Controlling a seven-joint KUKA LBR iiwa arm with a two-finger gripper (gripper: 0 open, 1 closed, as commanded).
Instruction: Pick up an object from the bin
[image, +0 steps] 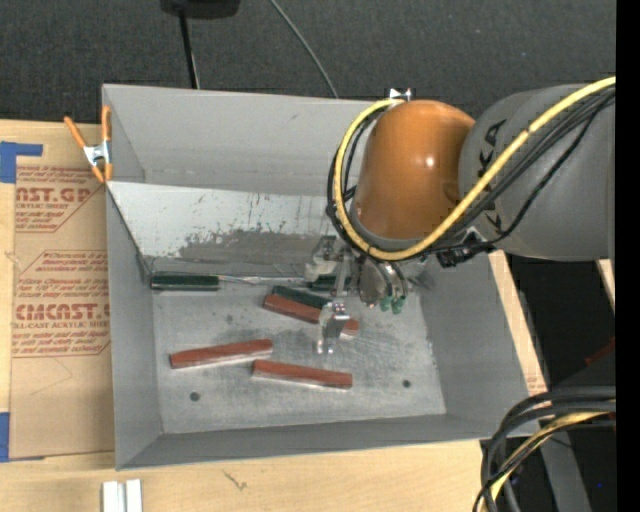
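Pincer (333, 333) inside grey bin (200, 130), red-brown bars (220, 353) beside it

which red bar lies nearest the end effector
The upper red bar, just left of the end effector; the lower-left bar and bottom bar lie farther away.

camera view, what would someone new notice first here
The large orange cover on the arm's wrist catches the eye first, over the right rear of the bin, with the gripper below it, down near the floor's middle. Then come three reddish-brown flat bars: a left bar, a front bar and a third bar just left of the gripper. A dark green stick lies along the floor's rear left edge.
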